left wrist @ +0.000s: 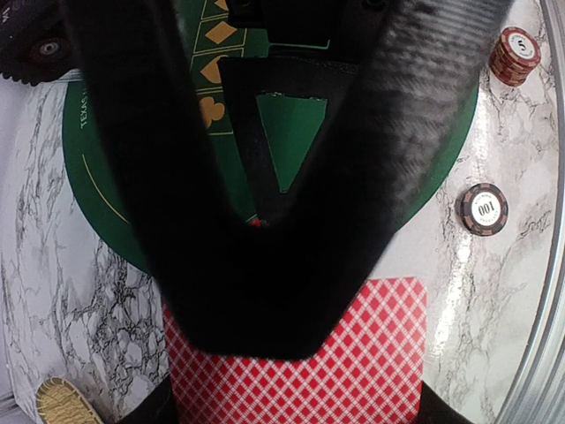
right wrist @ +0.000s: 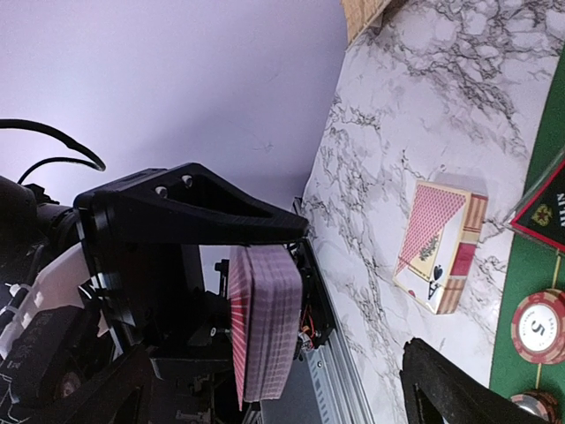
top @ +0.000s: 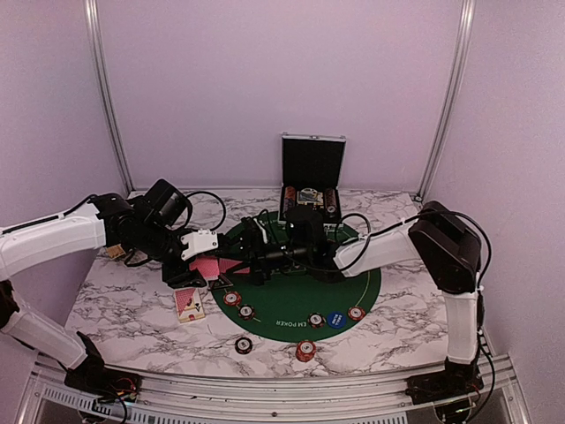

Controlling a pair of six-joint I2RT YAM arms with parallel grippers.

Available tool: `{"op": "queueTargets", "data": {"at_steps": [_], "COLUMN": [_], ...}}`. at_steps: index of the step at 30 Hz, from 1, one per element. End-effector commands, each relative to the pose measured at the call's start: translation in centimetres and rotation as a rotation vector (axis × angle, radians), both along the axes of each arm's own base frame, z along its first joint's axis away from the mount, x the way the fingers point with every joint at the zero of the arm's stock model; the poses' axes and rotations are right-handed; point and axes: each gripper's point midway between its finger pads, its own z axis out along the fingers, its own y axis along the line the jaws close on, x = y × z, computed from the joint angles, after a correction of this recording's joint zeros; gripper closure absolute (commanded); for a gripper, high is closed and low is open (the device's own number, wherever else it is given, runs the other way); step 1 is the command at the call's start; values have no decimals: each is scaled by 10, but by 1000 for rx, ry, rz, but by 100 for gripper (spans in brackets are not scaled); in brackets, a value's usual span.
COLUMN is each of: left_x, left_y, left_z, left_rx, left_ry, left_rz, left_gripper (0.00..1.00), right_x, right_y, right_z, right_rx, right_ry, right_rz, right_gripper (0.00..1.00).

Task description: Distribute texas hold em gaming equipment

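Note:
My left gripper (top: 205, 258) (left wrist: 291, 412) is shut on a deck of red-backed playing cards (top: 208, 268) (left wrist: 353, 353) (right wrist: 265, 327), held just above the left rim of the green mat. My right gripper (top: 252, 258) (right wrist: 357, 291) reaches across the mat to it and stands open. Both of its fingers (right wrist: 194, 208) are still clear of the deck, which is ahead between them. Red-and-white chips (top: 231, 299) (right wrist: 540, 325) and a blue disc (top: 335, 320) lie on the mat's near part. A dark triangular token (right wrist: 547, 208) rests at the mat's edge.
A card box (top: 188, 303) (right wrist: 439, 247) lies on the marble left of the green mat (top: 353, 291). A black chip and a stack of red chips (top: 243, 344) (top: 305, 351) sit near the front edge. An open black case (top: 312, 177) stands at the back. A straw basket (left wrist: 64, 402) is at far left.

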Motion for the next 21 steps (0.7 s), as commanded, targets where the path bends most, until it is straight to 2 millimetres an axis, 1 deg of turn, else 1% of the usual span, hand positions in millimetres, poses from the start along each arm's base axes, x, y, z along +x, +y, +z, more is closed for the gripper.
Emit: {"op": "queueTargets", "data": {"at_steps": [1, 11, 21], "left_x": [5, 6, 7], "left_y": [-4, -4, -5], "left_z": [10, 10, 10], "left_rx": [-13, -13, -13], "left_ry": [-6, -6, -7], "left_rz": [7, 11, 9], "left_gripper": [100, 100, 100], "right_x": [-4, -8, -11], "right_y": [15, 32, 54], "right_z": [17, 8, 8], "right_rx": [69, 62, 81], "right_ry": [-14, 19, 32], "right_rz": [36, 65, 100], "right_gripper": [4, 7, 7]}}
